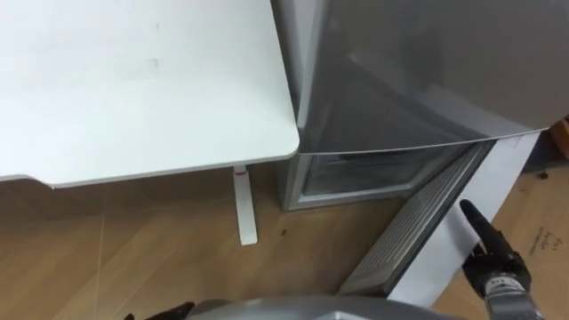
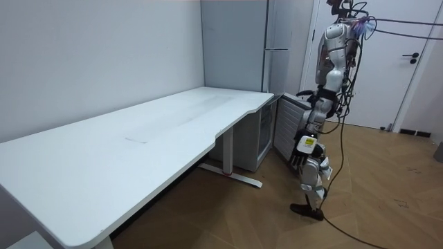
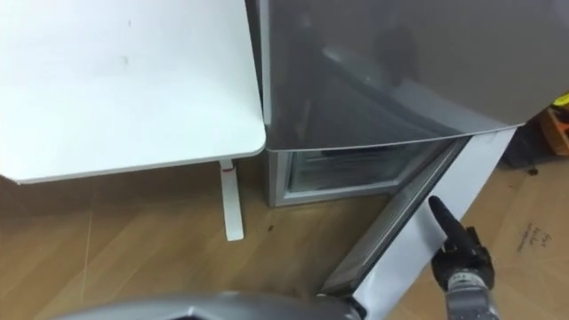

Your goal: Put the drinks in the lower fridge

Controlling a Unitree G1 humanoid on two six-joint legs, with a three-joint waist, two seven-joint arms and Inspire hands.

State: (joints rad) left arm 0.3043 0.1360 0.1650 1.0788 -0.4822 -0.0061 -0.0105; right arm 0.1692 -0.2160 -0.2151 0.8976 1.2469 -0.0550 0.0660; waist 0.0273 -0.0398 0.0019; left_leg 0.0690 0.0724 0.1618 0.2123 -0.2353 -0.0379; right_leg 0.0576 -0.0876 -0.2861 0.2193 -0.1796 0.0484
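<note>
The grey fridge (image 1: 400, 71) stands right of the white table. Its lower compartment (image 1: 356, 173) is open, and I see a pale, dim inside behind a glass-like front. The lower door (image 1: 418, 231) swings out toward me on the right, its ribbed inner side facing left. My right hand (image 1: 489, 258) is low at the right, over the door's white outer face, open with dark fingers straight and pointing up along the door. A dark bit of my left hand (image 1: 173, 311) shows at the bottom edge. In the room view I stand upright just outside the open door (image 2: 286, 128).
The white table (image 1: 133, 80) has its rounded corner almost against the fridge's left side, with its leg (image 1: 244, 209) on the wood floor below. Dark marks are on the floor right of the door. An orange item (image 1: 562, 138) sits at the right edge.
</note>
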